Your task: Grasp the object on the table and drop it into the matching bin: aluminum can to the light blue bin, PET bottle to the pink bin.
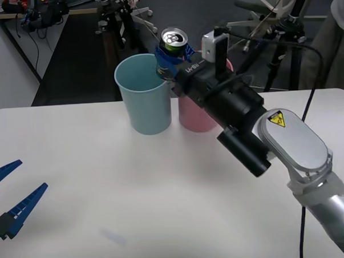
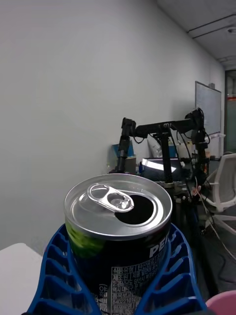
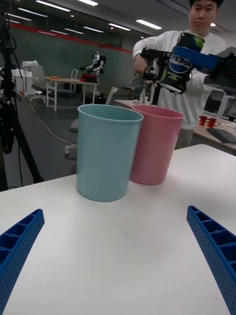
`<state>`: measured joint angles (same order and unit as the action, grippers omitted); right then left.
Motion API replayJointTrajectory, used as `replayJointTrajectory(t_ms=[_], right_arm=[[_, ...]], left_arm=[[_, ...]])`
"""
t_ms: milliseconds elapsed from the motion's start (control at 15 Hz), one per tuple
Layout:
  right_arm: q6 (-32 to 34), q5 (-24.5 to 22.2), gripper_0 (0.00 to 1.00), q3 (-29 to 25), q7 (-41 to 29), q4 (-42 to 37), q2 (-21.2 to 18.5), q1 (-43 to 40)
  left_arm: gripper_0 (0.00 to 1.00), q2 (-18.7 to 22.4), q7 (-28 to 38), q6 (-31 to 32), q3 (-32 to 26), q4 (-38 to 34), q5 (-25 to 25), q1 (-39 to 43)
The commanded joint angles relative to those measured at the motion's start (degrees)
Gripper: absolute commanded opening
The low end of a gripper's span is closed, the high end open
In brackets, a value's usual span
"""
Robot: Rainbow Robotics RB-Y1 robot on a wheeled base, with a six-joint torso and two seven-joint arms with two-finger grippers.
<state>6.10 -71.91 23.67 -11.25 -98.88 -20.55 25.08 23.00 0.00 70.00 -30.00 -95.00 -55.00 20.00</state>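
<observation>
The right gripper (image 1: 170, 59) pinched the can (image 1: 174, 42) between its blue ribbed fingers (image 2: 177, 280), holding it in the air above the two bins. The can stood nearly upright, its silver top and pull-tab showing, and the opening was already punched through. In the front view it hung over the near edge between the blue bin (image 1: 143, 96) and the pink bin (image 1: 193, 118); in the left wrist view it sat above the pink bin's rim. The bins stood upright and side by side, touching or nearly so, at the far part of the white tabletop (image 1: 135, 193). The left gripper (image 1: 12, 196) hung high over the tabletop's left edge, fingers spread and holding nothing, well apart from the bins.
</observation>
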Motion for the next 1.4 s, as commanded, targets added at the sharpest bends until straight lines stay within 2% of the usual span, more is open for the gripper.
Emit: replayJointTrajectory(t_ms=[67, 733, 933, 1400], right_arm=[[-1.3, -1.1, 0.00, 0.1, 0.0, 8.9, 3.2, 6.5], [-4.7, -4.7, 0.00, 0.1, 0.8, 29.9, 12.0, 20.4], [-5.4, -6.2, 0.00, 0.1, 0.4, 33.0, 13.2, 21.9], [-5.8, -7.5, 0.00, 0.3, 0.1, 33.4, 13.5, 22.1]], left_arm=[[1.00, 0.0, 0.0, 0.0, 0.0, 0.0, 0.0, 0.0], [1.00, 0.0, 0.0, 0.0, 0.0, 0.0, 0.0, 0.0], [1.00, 0.0, 0.0, 0.0, 0.0, 0.0, 0.0, 0.0], [1.00, 0.0, 0.0, 0.0, 0.0, 0.0, 0.0, 0.0]])
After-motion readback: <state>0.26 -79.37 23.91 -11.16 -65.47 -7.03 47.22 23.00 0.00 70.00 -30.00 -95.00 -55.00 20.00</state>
